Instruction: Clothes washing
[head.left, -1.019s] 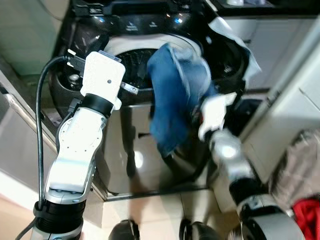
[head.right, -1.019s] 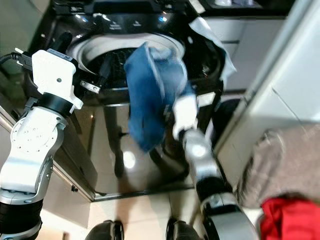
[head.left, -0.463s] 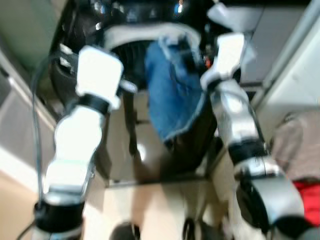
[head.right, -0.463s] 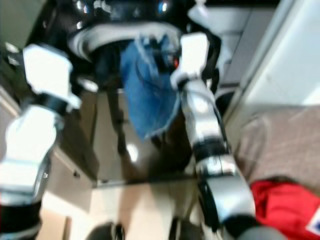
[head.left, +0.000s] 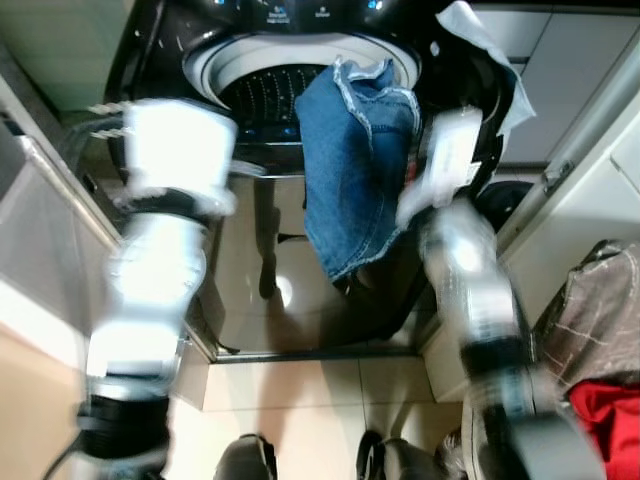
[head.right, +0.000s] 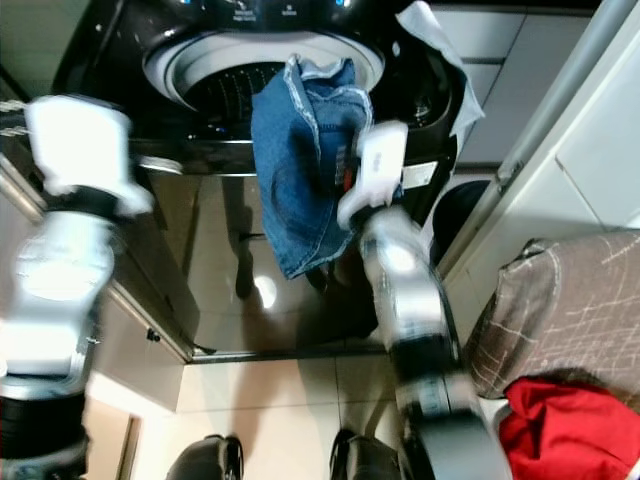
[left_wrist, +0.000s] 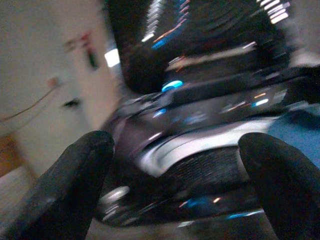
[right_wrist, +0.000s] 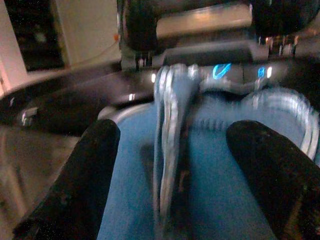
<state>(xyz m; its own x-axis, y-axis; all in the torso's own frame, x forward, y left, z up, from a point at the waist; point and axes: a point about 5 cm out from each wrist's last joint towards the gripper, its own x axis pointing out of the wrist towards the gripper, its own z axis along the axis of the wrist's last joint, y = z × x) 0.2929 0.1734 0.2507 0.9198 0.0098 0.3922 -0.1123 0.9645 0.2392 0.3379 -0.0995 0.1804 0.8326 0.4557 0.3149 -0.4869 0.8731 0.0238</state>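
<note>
We are standing over a black top-loading washing machine (head.left: 170, 40) whose round drum opening (head.left: 262, 88) is showing in the upper middle of the head views. A blue denim garment (head.left: 355, 165) is hanging over the front rim of that opening, its frayed hem up at the top centre and its lower end dangling down the glossy front panel toward the middle of the frame.

Our right gripper (right_wrist: 172, 165) is sitting just right of centre, pressed against the denim; in its wrist view the two black fingers (right_wrist: 82, 175) are spread wide apart with the folded blue cloth lying between them, not pinched.

Our left gripper (left_wrist: 175, 185) is hovering at the left of the frame, blurred, its fingers (left_wrist: 65, 185) likewise parted with the drum rim showing between them and nothing held.

In the lower right corner a brown checked bag (head.left: 595, 320) and a red cloth (head.left: 605, 415) are lying together.
</note>
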